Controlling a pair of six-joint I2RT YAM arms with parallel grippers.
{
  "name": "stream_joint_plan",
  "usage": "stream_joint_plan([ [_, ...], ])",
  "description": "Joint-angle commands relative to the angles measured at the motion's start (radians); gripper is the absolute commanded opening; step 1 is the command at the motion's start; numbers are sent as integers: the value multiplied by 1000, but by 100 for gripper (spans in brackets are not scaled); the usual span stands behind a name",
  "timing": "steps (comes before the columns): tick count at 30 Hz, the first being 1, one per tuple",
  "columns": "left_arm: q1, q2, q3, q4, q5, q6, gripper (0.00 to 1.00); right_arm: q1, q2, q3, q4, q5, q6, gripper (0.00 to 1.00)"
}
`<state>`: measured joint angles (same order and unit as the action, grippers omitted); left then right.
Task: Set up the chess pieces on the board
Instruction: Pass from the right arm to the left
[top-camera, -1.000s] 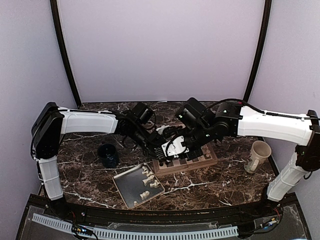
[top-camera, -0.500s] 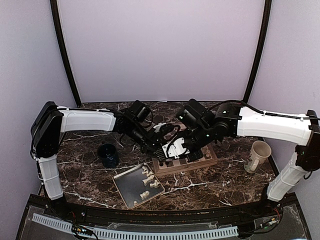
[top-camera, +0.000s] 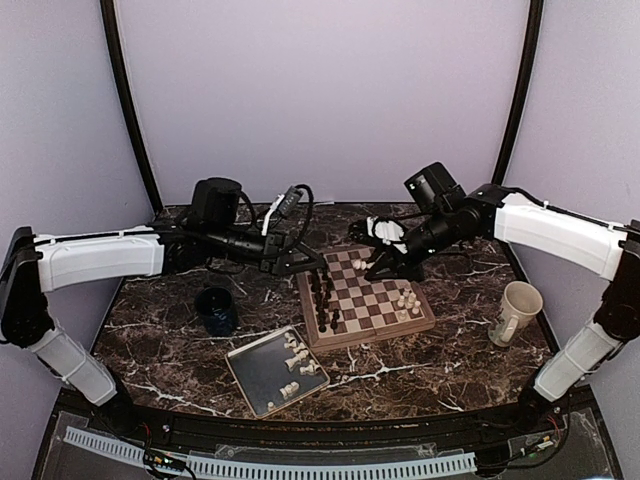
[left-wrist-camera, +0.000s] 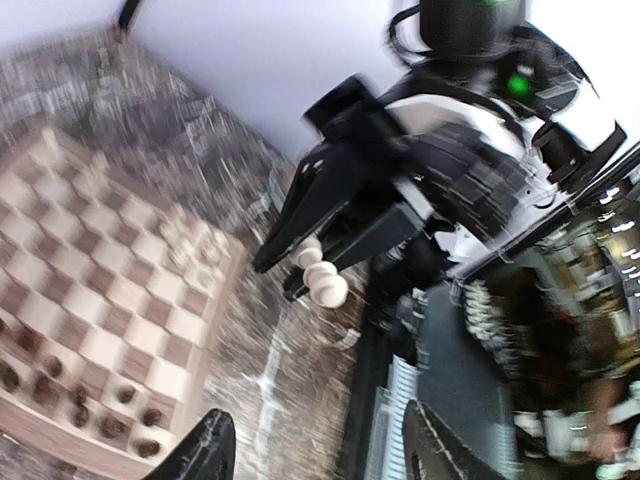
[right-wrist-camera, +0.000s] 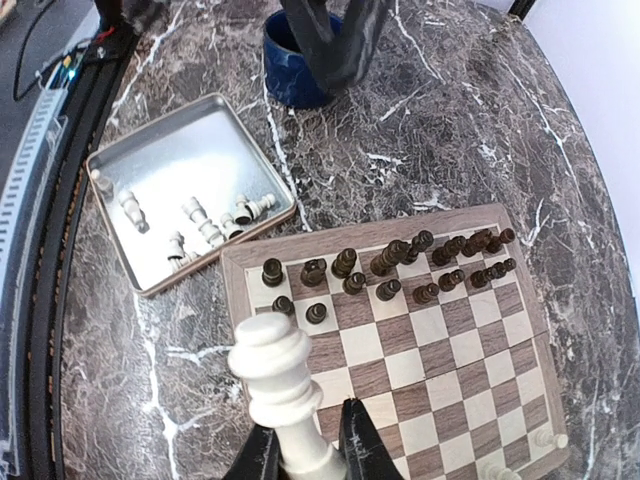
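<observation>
A dark, white-veined marble desk (top-camera: 450, 350) against plain lilac walls (top-camera: 320, 100) carries everything. The right fingers (right-wrist-camera: 258, 458) are closed on the foot of a tall cream-white piece (right-wrist-camera: 273, 380). Its long axis runs up out of the grip, leaning a little left, and its rounded head is free. It hangs above the board (right-wrist-camera: 440, 350), at lower centre of the right wrist frame. The left fingers (left-wrist-camera: 205, 452) are spread wide and hold nothing, just off the board's upper left corner in the overhead frame, so the right arm (top-camera: 545, 225) is the nearer. The placed cream pieces (top-camera: 408, 298) cluster at the board's right edge, below the grip, and dark pieces (right-wrist-camera: 390, 262) line the opposite side. Loose cream pieces (right-wrist-camera: 205, 228) lie tumbled in the grey tray (right-wrist-camera: 160, 150).
</observation>
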<state>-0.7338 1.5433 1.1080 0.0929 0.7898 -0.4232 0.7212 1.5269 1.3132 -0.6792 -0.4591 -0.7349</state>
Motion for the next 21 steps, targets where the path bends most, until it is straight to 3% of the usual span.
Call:
stream_joint_plan([
  [1,-67,-109,-91,278,-319,247,61,-66,-12,-20,79,-232,145,5],
  [7,-141,-39,-18,283,-367,391,62,-105,8,-8,95,-325,211,6],
  [15,-161,63,92,276,-347,411,62,-112,12,-10,101,-347,226,6],
  [21,-161,111,146,248,-339,411,52,-114,8,-12,101,-352,227,7],
])
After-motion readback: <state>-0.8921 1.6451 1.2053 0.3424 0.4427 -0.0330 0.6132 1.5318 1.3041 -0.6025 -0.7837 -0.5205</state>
